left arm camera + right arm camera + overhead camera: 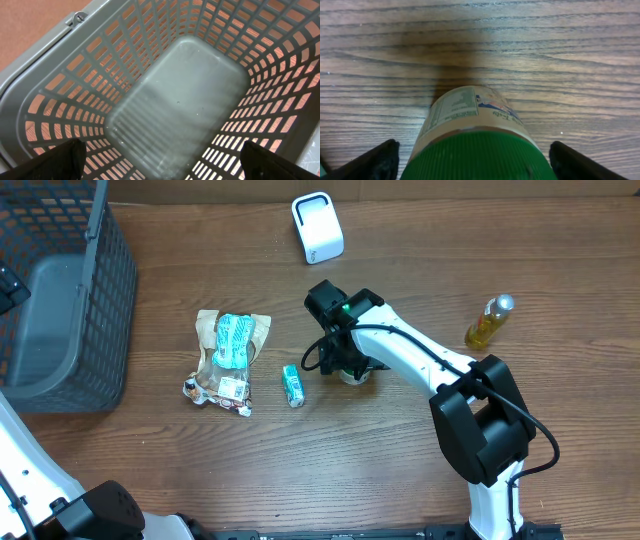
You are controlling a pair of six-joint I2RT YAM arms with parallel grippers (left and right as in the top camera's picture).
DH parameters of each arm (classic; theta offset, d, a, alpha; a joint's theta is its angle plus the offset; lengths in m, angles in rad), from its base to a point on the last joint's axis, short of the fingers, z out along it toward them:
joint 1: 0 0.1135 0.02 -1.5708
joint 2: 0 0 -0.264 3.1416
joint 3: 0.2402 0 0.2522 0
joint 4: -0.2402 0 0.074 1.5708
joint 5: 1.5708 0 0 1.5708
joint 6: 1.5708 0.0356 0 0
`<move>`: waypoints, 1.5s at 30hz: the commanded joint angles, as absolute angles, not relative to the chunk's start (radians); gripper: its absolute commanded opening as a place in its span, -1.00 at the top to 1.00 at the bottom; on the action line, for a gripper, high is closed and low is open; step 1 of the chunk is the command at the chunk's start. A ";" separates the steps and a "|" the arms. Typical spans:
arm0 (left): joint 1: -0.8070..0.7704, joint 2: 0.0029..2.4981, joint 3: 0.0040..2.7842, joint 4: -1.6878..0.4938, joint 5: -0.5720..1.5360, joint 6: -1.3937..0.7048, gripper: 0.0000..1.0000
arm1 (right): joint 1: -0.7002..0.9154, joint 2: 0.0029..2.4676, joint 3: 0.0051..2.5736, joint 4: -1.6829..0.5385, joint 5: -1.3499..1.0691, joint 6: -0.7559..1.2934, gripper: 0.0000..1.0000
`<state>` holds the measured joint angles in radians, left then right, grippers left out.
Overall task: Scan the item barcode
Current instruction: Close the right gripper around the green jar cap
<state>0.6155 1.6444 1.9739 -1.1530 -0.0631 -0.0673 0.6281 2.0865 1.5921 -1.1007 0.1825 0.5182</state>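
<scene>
The right gripper (475,161) holds its fingers apart on both sides of the green-lidded jar (467,110) standing on the table (570,50), so it should close centered and gently, not tipping it.

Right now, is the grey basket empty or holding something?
Empty. The left wrist view looks straight down into the basket and shows only its bare grey floor; the overhead view shows nothing inside either.

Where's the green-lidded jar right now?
In the right wrist view the green-lidded jar stands on the table between the fingers of the right gripper; overhead, it is just right of the small green packet.
</scene>
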 commanded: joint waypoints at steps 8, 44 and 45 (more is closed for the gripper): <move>0.615 1.651 1.991 -1.152 -0.054 -0.048 -0.99 | 0.590 2.090 1.583 -1.096 0.162 0.561 -0.68; 0.615 1.651 1.991 -1.152 -0.054 -0.048 -0.99 | 0.584 2.091 1.563 -1.066 0.099 0.561 -0.66; 0.615 1.651 1.991 -1.152 -0.054 -0.048 -0.99 | 0.584 2.091 1.563 -1.066 0.099 0.561 -0.66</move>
